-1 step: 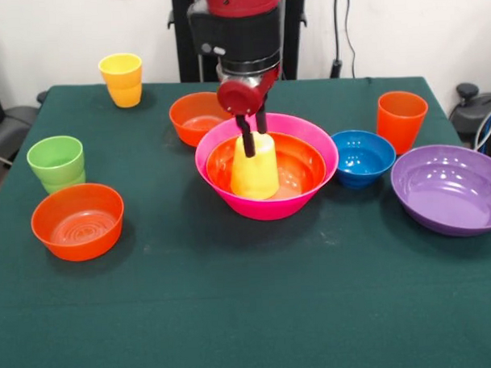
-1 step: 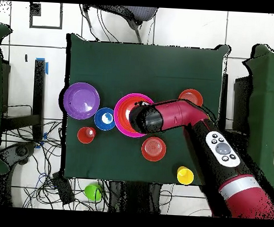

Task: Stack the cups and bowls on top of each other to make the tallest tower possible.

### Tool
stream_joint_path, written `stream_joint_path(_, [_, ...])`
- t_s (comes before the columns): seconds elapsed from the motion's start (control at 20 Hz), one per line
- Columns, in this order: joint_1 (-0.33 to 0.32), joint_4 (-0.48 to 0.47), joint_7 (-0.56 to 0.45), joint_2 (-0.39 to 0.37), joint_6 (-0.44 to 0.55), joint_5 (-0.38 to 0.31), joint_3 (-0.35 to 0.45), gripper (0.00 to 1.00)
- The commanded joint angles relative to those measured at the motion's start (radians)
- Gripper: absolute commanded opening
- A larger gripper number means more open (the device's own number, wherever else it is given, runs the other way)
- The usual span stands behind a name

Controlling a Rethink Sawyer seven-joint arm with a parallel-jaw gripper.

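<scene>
Pincer [image 1: 254, 139] grips inverted yellow cup [image 1: 255, 169], upright axis, in tower [image 1: 308, 132].

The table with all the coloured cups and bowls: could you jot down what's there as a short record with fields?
tower: pink bowl holding an orange bowl, with an upside-down yellow cup inside
gripper: at the yellow cup's top, fingers either side
loose bowls: purple bowl, blue bowl, two small orange bowls
loose cups: green cup, second yellow cup, orange cup
surface: green tablecloth
</scene>
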Motion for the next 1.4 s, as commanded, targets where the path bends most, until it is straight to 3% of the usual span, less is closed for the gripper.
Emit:
stream_joint_path(0.05, [-0.028,-0.101,-0.345,0.086,0.147,-0.069,0.105,1.0])
stream_joint_path(0.45, [-0.065,-0.073,-0.347,0.063,0.171,-0.092,0.147,1.0])
stream_joint_path(0.55, [-0.095,-0.047,-0.375,0.018,0.193,-0.084,0.173,1.0])
stream_joint_path(0.7, [-0.188,0.038,-0.457,-0.128,0.281,-0.006,0.272,1.0])
stream_joint_path(0.8, [-0.224,0.058,-0.48,-0.165,0.316,0.014,0.315,1.0])
stream_joint_path(1.1, [-0.282,0.064,-0.533,-0.114,0.31,-0.08,0.33,1.0])
stream_joint_path(1.4, [-0.296,0.027,-0.601,-0.052,0.321,-0.159,0.297,1.0])
